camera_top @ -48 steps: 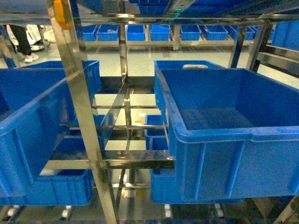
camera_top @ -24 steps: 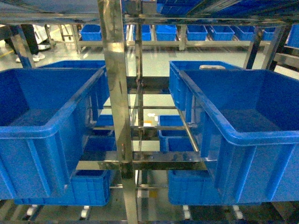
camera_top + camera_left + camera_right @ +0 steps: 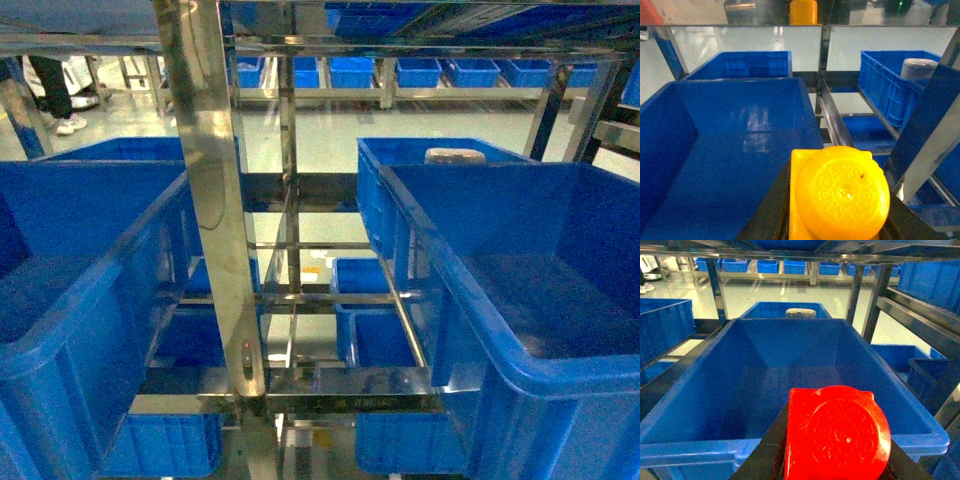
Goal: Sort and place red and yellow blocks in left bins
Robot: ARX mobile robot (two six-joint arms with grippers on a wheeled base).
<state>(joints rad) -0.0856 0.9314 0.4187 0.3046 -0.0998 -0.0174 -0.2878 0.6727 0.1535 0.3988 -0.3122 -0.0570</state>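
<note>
In the left wrist view my left gripper (image 3: 837,212) is shut on the orange-yellow block (image 3: 840,195), stud facing the camera, dark fingers (image 3: 771,210) on either side. It hovers over the near right corner of a deep blue left bin (image 3: 670,120), whose floor is bare. In the right wrist view my right gripper (image 3: 835,450) is shut on the red block (image 3: 837,435), above the near rim of another large blue crate (image 3: 690,440). The head view shows the left bin (image 3: 90,310) and the right crate (image 3: 520,370) on the steel rack; neither gripper shows there.
A shiny steel post (image 3: 215,200) stands between the two crates, with rack rails (image 3: 340,378) across the front. Behind the right crate sits another blue crate holding a white object (image 3: 455,156). Smaller blue bins (image 3: 350,72) line far shelving. A person's legs (image 3: 55,85) show at far left.
The head view has shifted: the rack and crates swung right, then came closer, with the post now left of centre and the crates lower and larger in the frame.
</note>
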